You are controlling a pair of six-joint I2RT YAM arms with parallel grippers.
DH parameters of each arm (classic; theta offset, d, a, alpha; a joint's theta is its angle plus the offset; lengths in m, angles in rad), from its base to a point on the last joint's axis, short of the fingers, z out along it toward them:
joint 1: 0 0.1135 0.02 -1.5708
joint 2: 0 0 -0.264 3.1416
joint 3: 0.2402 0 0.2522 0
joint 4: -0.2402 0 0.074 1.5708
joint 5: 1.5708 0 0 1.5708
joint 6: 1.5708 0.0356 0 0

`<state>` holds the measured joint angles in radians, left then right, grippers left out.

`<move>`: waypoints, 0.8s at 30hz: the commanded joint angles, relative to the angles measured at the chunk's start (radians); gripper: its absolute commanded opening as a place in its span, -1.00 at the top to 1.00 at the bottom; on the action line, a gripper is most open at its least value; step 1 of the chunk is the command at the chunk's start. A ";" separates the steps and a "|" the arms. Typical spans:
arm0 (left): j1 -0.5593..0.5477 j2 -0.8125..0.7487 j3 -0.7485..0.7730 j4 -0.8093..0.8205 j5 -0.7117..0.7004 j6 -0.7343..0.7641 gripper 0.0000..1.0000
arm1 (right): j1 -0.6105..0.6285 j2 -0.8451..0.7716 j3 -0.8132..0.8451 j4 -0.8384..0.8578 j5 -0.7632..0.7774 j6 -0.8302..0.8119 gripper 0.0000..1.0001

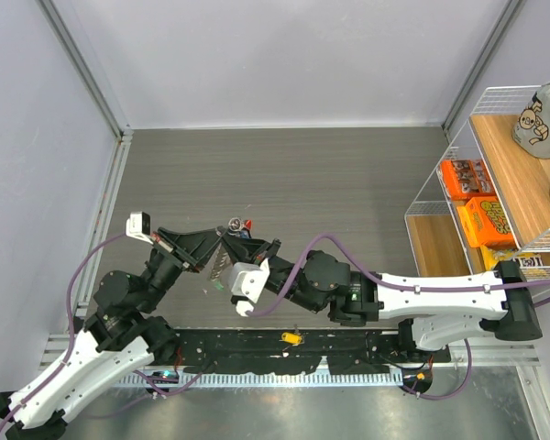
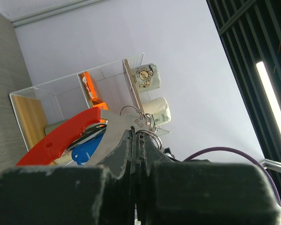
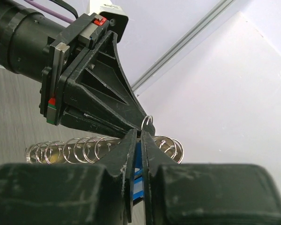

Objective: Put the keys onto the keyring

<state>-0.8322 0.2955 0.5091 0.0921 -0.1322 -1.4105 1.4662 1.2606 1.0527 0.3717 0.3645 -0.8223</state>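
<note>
The left pincer (image 2: pixel 136 135) is clamped on the keyring (image 2: pixel 145 121), the right pincer (image 3: pixel 141 137) nearly closed, pinching a blue-tagged key (image 3: pixel 138 160)

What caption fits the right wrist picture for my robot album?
The left claw and right claw meet tip to tip, a small ring poking up between them, silvery chain behind.

Grey wood-grain tabletop (image 1: pixel 284 174), pale walls (image 1: pixel 284 55), wire shelf (image 1: pixel 511 179) with wooden boards at right, ceiling light strip (image 2: pixel 271 103).

Keyring (image 1: pixel 234 223) above the middle of the table (image 1: pixel 348 174), wire shelf (image 1: pixel 495 90) at its right
</note>
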 commanded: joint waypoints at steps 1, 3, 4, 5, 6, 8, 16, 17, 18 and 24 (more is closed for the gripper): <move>-0.012 0.011 0.002 0.119 0.123 -0.016 1.00 | -0.007 0.033 0.026 0.099 0.070 -0.066 0.84; -0.012 0.013 0.000 0.129 0.129 -0.016 1.00 | -0.009 0.039 0.026 0.114 0.090 -0.087 0.89; -0.012 0.013 0.000 0.132 0.128 -0.016 1.00 | -0.009 0.043 0.026 0.116 0.093 -0.092 0.89; -0.012 0.013 0.000 0.138 0.128 -0.016 1.00 | -0.009 0.045 0.026 0.125 0.105 -0.109 0.89; -0.012 0.013 -0.003 0.141 0.129 -0.016 1.00 | -0.009 0.049 0.023 0.131 0.114 -0.127 0.89; -0.012 0.011 -0.004 0.147 0.156 -0.016 1.00 | -0.009 0.056 0.012 0.176 0.140 -0.165 0.89; -0.012 -0.019 -0.018 0.136 0.146 -0.004 1.00 | -0.009 0.046 -0.030 0.335 0.206 -0.253 0.89; -0.012 -0.021 -0.015 0.135 0.144 0.001 1.00 | -0.009 0.039 -0.031 0.337 0.206 -0.252 0.89; -0.012 -0.022 -0.014 0.133 0.143 0.002 1.00 | -0.007 0.034 -0.034 0.325 0.205 -0.244 0.89; -0.011 -0.024 -0.021 0.139 0.141 0.005 1.00 | -0.009 -0.024 -0.060 0.276 0.183 -0.193 0.29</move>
<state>-0.8227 0.2943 0.4847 0.1585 -0.1337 -1.4052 1.4918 1.2949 0.9962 0.5896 0.4557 -1.0187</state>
